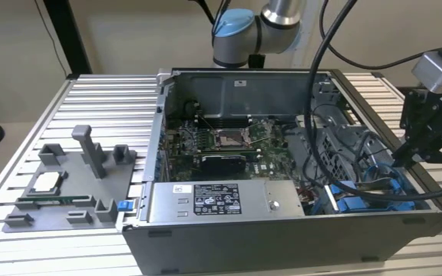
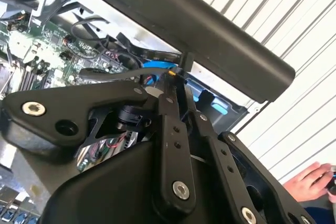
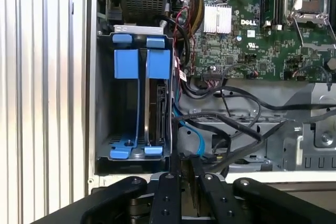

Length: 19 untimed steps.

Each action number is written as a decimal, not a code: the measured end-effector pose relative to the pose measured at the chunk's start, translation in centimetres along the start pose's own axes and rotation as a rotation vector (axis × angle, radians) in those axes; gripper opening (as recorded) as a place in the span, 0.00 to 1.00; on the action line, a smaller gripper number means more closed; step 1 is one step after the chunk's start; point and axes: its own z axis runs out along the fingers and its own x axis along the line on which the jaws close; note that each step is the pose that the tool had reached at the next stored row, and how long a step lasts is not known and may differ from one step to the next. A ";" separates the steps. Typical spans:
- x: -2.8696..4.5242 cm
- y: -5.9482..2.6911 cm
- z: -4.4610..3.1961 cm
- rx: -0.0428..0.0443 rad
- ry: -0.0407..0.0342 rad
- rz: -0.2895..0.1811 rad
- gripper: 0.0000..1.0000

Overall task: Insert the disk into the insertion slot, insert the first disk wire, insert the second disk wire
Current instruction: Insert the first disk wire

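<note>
- One step looks done: the disk (image 3: 157,109) stands on edge inside the insertion slot (image 3: 122,64). In the first wrist view its dark side shows between the bright blue rails, and the compartment next to it looks empty.
- In the exterior view the slot (image 1: 363,201) sits in the corner of the open computer case (image 1: 282,241), toward the exterior view's right and near the silver power-supply box (image 1: 213,200).
- The gripper (image 2: 176,74) hangs over that corner with its jaws drawn narrow. In the second wrist view they seem to pinch the end of a black wire (image 2: 110,72) that trails toward the motherboard (image 2: 31,51).
- I judge the first disk wire to be the step in hand, and it is not yet plugged in.
- A blue cable (image 3: 198,136) and more black ones lie loose just beside the slot.
- Seating the wire would call for lining its plug up squarely with the disk's connector end. A short, straight push should follow, clear of the loose cables.
- A person's hand (image 2: 311,182) shows near the slatted tabletop (image 1: 106,103), well apart from the jaws.
</note>
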 end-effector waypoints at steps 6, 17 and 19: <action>0.05 -0.40 -0.02 -0.0047 0.0001 0.001 0.00; 0.29 2.02 -0.15 -0.0003 0.0008 0.000 0.00; 0.34 2.93 -0.11 0.0031 0.0008 0.000 0.00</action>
